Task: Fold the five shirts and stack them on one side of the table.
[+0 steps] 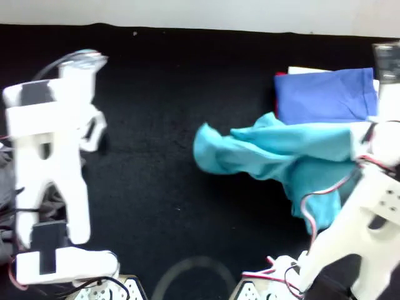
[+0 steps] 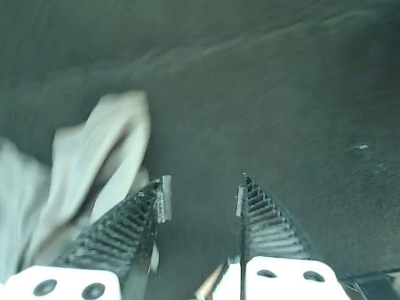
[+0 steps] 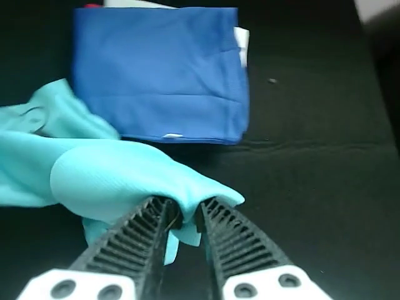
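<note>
**Right claw (image 3: 184,215) clamped on the teal shirt (image 3: 119,178); left claw (image 2: 200,194) spread and empty**

Right claw's jaws stand almost closed, with a fold of the teal shirt pinched between them. In the high view the teal shirt (image 1: 281,153) is bunched and rumpled at the table's right side. It stretches from the grip toward the middle, and part of it drapes down in front of the right arm (image 1: 356,225).

Just behind it lies a folded blue shirt (image 1: 325,94), flat and square, its near edge meeting the teal cloth. Slivers of a red layer (image 1: 277,78) and a white layer (image 1: 306,70) peek out along its far edge.

Left claw's jaws stand wide apart with nothing between them, above bare dark surface. A crumpled pale grey cloth (image 2: 81,181) lies just beside one finger. The left arm (image 1: 50,156) stands at the table's left side, with grey cloth bunched at that edge.

Between the two arms the black table (image 1: 162,125) runs open and bare, from the teal shirt's loose end across to the left arm. The table's far edge meets a pale wall (image 1: 187,11). Red and white cables (image 1: 312,209) loop beside the right arm.
</note>
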